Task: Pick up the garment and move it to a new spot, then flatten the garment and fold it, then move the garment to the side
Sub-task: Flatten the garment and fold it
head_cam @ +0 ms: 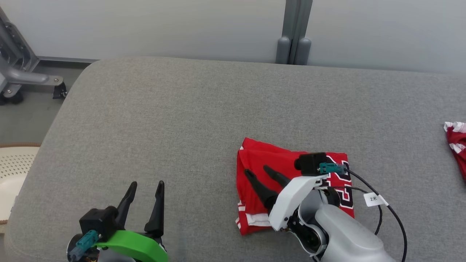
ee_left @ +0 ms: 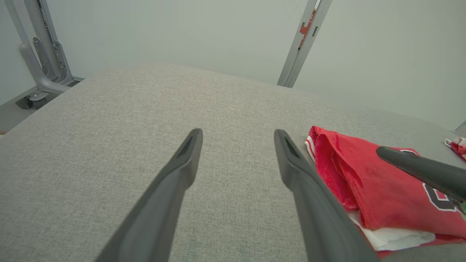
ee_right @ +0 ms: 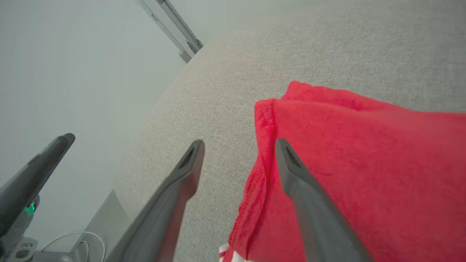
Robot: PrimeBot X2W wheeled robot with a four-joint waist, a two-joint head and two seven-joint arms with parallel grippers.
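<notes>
The garment (head_cam: 262,160) is a red jersey with white trim and dark lettering, folded into a small rectangle right of centre on the grey cushion. My right gripper (head_cam: 257,169) hovers over its left part with the fingers spread open and nothing between them. In the right wrist view the garment (ee_right: 364,153) lies under the right finger, its hemmed edge between the open right gripper (ee_right: 238,143) fingers. My left gripper (head_cam: 147,184) stands open at the lower left, well clear of the cloth. The left wrist view shows the open left gripper (ee_left: 236,133) over bare cushion, the garment (ee_left: 382,189) to its right.
The grey cushion (head_cam: 182,116) has a rounded edge at the left and front. Another red-and-white cloth (head_cam: 457,140) lies at the far right edge. A grey metal frame (head_cam: 18,69) stands on the floor at the upper left, a cream perforated basket (head_cam: 11,167) at the left.
</notes>
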